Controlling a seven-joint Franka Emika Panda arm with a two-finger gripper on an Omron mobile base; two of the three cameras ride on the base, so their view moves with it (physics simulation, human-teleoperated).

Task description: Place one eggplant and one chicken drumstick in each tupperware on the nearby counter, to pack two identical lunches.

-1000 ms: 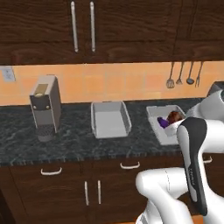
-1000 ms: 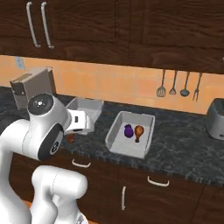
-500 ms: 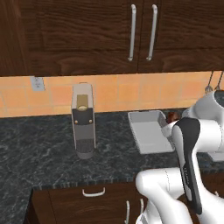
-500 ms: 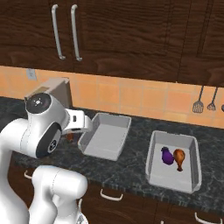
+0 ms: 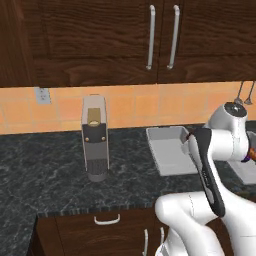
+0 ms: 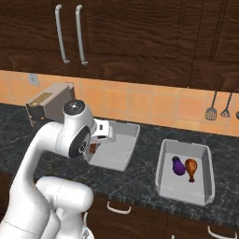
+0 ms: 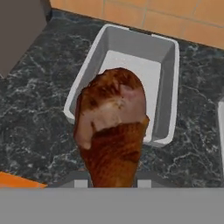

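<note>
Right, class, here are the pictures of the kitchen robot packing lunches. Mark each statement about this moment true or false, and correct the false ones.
1. The gripper holds a chicken drumstick. True.
2. The right tupperware already holds an eggplant and a drumstick. True.
3. The left tupperware is full of food. False: it shows nothing inside it yet.
4. The held drumstick lies on the counter. False: it is up in the gripper, with the left tupperware seen behind it in the hand view.
5. A grey coffee machine stands on the counter to the left of the tupperwares. True.
6. The upper cabinet doors stand open. False: they are closed.
</note>
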